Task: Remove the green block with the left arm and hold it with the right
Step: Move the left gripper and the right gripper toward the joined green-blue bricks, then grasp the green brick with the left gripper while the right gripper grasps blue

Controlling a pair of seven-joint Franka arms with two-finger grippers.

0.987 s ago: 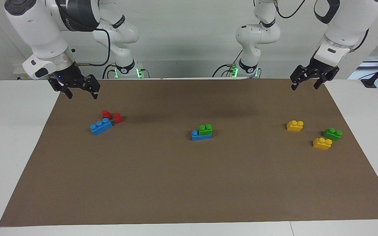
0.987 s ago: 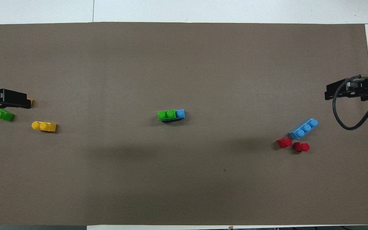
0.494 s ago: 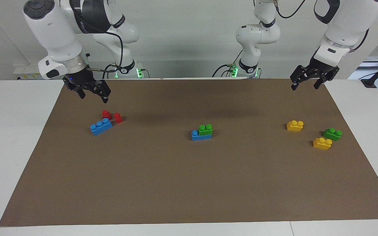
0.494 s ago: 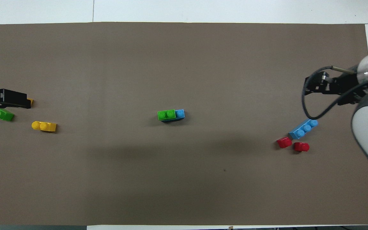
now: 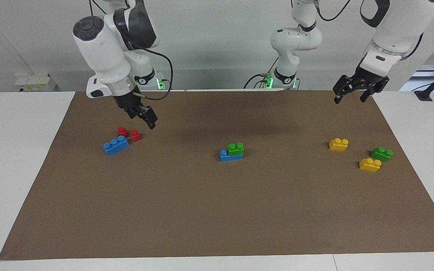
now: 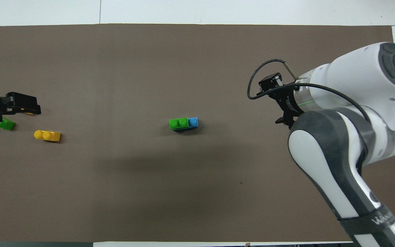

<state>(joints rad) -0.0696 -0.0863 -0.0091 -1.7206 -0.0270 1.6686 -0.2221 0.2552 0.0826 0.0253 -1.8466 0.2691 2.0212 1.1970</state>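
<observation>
One camera sits high across the table, facing the robots from a distance. Another looks steeply down from above their end. Both share the brown mat.

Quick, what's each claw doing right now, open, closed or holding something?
Left claw: open, holding nothing, up over the mat's edge at its own end.
Right claw: open, holding nothing, above the red bricks.

Bright green block stacked on a blue brick mid-mat on the plain brown mat — two red bricks and another blue brick toward the right arm's end, two yellow bricks and a darker green brick toward the left arm's end — arms white, grippers black.
</observation>
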